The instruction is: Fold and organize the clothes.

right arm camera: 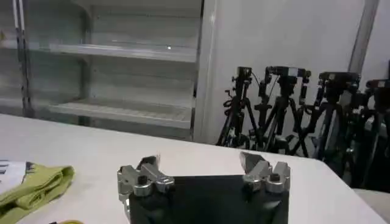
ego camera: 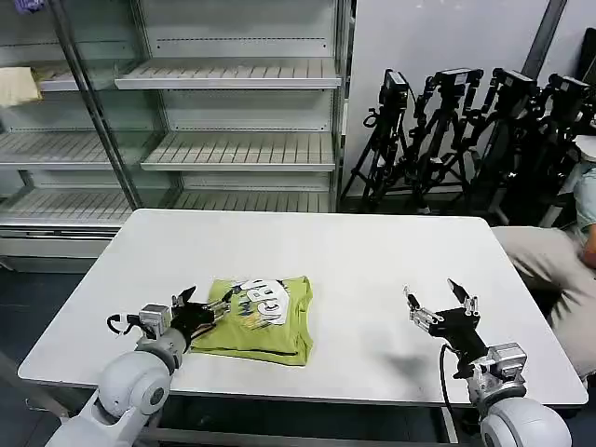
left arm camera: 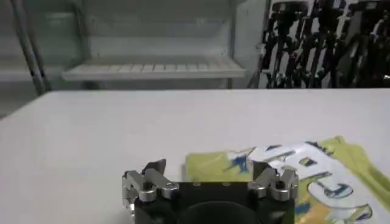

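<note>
The clothes are one lime-green T-shirt with a white and blue print, folded into a rough rectangle near the table's front left. My left gripper is at the shirt's left edge, open, its fingers spread wide with nothing clamped. In the left wrist view the shirt lies just beyond that gripper, toward one finger. My right gripper hovers open over bare table well to the shirt's right. The right wrist view has it with the shirt's folded edge far off to one side.
The white table has free room behind and right of the shirt. Metal shelving stands behind, with a pale cream cloth on a left shelf. Black tripods stand back right. A person in beige sits at the right edge.
</note>
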Controlling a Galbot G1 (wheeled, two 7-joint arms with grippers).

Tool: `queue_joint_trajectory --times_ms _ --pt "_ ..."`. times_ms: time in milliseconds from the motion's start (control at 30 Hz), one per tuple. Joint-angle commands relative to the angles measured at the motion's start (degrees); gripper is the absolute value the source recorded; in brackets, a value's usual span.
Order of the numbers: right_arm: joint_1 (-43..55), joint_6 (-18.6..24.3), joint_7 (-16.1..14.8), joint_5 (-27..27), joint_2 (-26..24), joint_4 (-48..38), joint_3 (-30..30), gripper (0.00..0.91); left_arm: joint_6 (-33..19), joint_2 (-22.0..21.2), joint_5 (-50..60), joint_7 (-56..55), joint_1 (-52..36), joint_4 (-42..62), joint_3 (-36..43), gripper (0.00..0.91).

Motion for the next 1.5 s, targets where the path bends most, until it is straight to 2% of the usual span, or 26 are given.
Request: queue_joint_trajectory --times_ms 33,100,133,200,800,1067,1200,1267,1333,1433,1467,1500 --pt "-0.82 0.16 0.05 0.22 -0.49 0.52 0.21 0.907 0.2 -1.05 -3.84 -1.71 4.23 1.15 -1.82 0.907" --pt "-0.79 0.17 0.06 0.3 -0.68 0.49 0.29 0.907 0.23 -1.1 -4.29 -1.99 4.33 0.79 -1.46 0.907" --pt "-0.67 0.19 0.06 0.42 -0.82 0.4 0.4 0.907 0.23 -1.09 -4.47 -1.99 4.45 0.37 -1.37 0.393" --pt "-0.39 0.17 0.09 0.49 -0.88 0.2 0.35 0.907 0.22 -1.17 -4.5 -1.92 4.73 -0.04 -0.92 0.01" --pt "-0.36 0.57 0.04 0.19 0.03 -0.45 -0.36 0.907 0.12 -1.71 -2.72 -0.14 4.07 0.59 -0.55 0.02" --pt "-0.88 0.87 0.28 -0.04 0.3 -0.07 -0.27 0.907 0.05 1.18 2.41 5.28 4.24 -1.01 -2.43 0.01" --pt "-0.79 1.18 0.2 -0.19 0.75 -0.11 -0.74 0.907 0.09 5.21 5.11 7.42 4.69 -1.08 -6.84 0.01" --pt "-0.73 1.61 0.24 -0.49 1.05 -0.33 -1.03 0.907 0.09 8.62 6.0 10.25 5.42 -0.2 -12.35 0.01" --pt "-0.58 2.07 0.27 -0.52 1.13 -0.35 -0.84 0.907 0.1 13.18 6.55 13.31 7.09 0.93 -17.73 0.01" --pt "-0.01 2.35 0.29 -0.26 1.3 -0.27 -0.18 0.907 0.0 22.54 7.62 17.09 13.45 3.91 -29.92 0.01" --pt "0.07 2.35 0.31 -0.19 1.34 -0.19 -0.05 0.907 -0.07 22.99 8.42 17.44 14.35 4.79 -31.19 0.01" --pt "0.19 2.36 0.31 -0.01 1.37 0.18 0.13 0.907 -1.55 26.67 9.77 18.03 15.87 7.79 -36.59 0.01"
